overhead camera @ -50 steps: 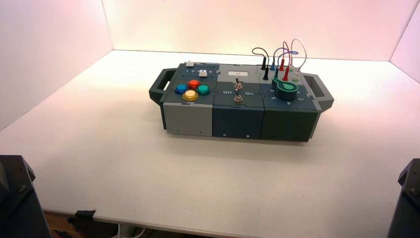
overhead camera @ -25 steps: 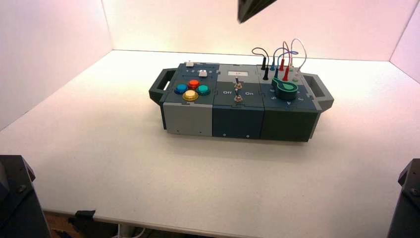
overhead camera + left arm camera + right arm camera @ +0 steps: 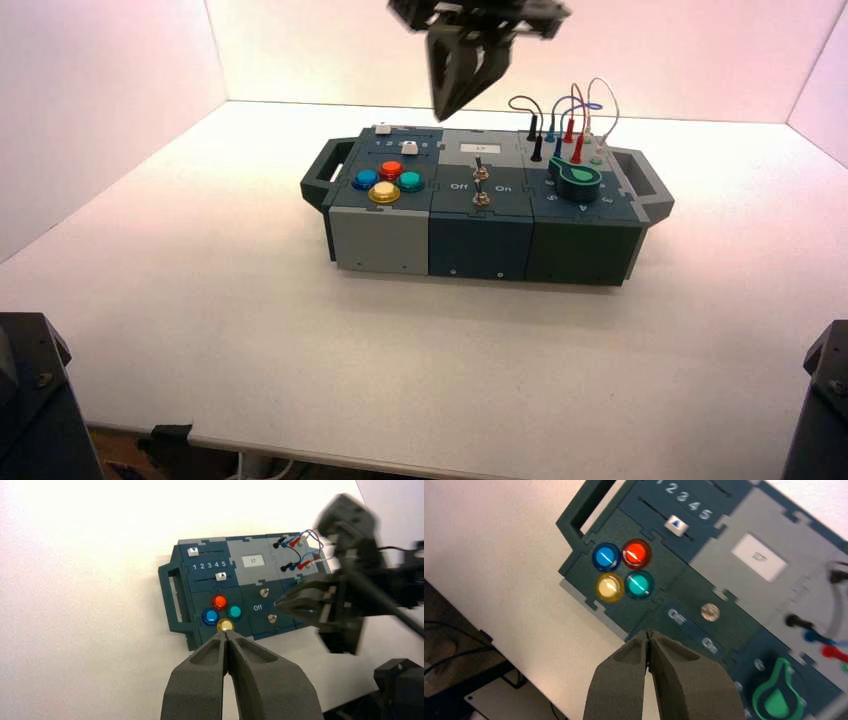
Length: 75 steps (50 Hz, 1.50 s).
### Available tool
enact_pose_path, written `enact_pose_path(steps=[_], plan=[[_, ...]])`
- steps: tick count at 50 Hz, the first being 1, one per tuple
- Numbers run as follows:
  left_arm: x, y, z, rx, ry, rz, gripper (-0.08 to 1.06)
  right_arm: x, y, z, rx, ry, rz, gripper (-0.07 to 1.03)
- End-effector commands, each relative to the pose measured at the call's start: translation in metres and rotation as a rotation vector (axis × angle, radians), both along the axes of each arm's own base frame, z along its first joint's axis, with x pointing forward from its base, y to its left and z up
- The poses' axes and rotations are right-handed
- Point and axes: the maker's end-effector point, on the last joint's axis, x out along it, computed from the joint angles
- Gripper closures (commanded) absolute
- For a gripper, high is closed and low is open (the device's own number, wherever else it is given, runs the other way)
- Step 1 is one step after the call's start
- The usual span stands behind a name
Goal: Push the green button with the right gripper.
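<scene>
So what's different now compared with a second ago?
The right pincer has swung into sight from above and now hangs low over the box, fingers shut, not yet touching the green button. It took hold of nothing. The box, its buttons and wires have not moved. The left pincer is shut too, well away from the box.

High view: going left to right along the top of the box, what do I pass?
Left handle → blue button → yellow button → green button → toggle switches → green pointer knob → right handle.
</scene>
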Motion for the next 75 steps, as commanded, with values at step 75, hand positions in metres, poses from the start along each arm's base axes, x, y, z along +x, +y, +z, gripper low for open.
enact_pose_path(steps=[75], plan=[[-0.01,0.013,0.013,0.028,-0.044,-0.017,1.01,0.022,0.033,-0.058,-0.034,0.06,-0.011,0.99]])
